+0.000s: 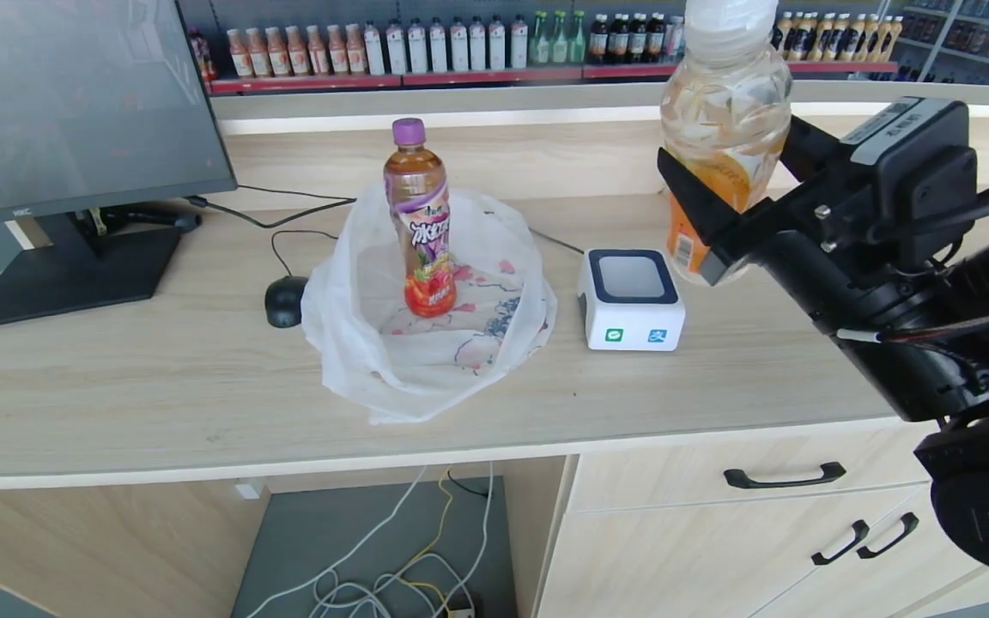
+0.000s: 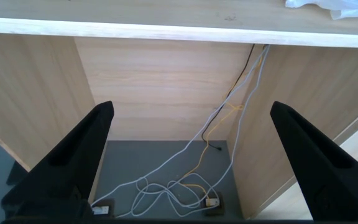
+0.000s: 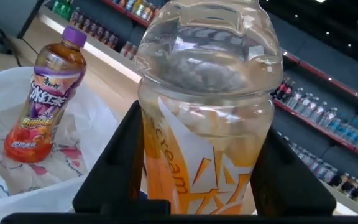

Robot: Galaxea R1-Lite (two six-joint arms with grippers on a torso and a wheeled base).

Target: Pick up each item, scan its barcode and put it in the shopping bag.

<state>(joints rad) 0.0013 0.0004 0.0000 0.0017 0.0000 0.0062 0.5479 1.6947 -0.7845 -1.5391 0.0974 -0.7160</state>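
Gripping a clear orange-labelled bottle (image 1: 726, 112) around its lower body, the right hand (image 1: 718, 215) holds it upright above the counter (image 1: 160, 386), to the right of the white barcode scanner (image 1: 630, 299). The left hand (image 2: 191, 109) hangs below the counter edge, fingers wide apart and empty, facing loose cables (image 2: 185, 180). A monitor (image 1: 74, 94) stands far left. The white shopping bag (image 1: 348, 335) lies open with a purple-capped tea bottle (image 1: 421, 223) upright inside and a mouse (image 1: 285, 300) just beside it. The held bottle's cap is cut off.
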